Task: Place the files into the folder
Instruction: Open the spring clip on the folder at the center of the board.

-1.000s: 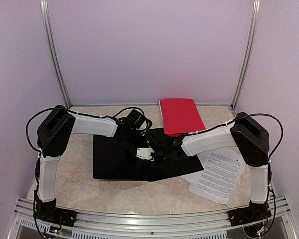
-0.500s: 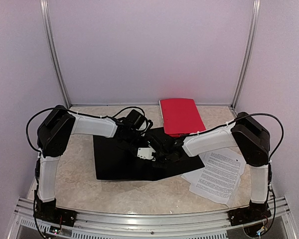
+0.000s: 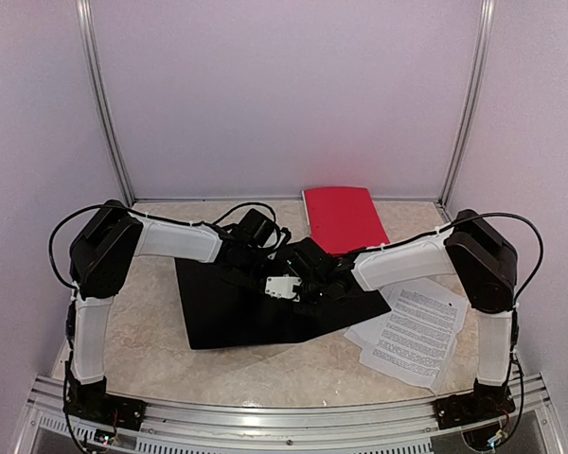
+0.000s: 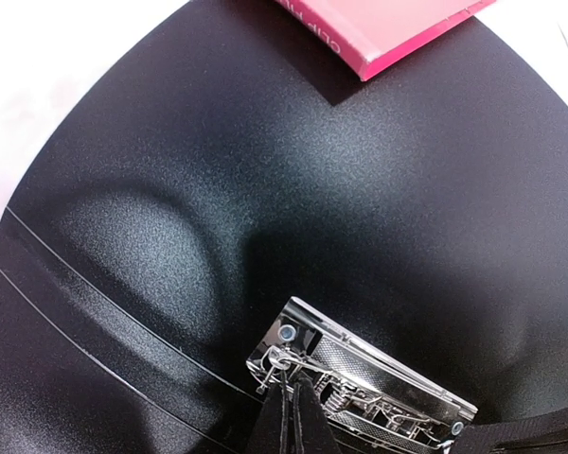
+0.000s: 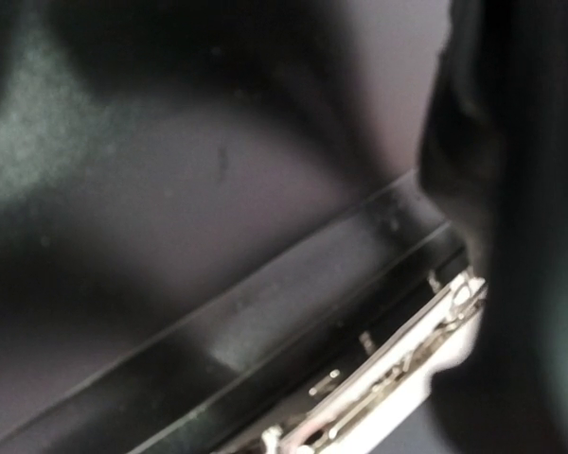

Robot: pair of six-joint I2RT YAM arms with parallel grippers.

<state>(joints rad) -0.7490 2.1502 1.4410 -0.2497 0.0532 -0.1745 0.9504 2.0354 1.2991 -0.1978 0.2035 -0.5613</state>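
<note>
Both fully closed over the black folder (image 3: 227, 312): left end effector (image 4: 290, 397), right end effector (image 3: 308, 279); files (image 3: 412, 331) beside it.

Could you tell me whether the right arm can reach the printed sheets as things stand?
Probably yes: the printed sheets lie uncovered beside the black folder, just under that arm. The right gripper sits over the folder with jaws shut, so it would have to draw back and open.
</note>
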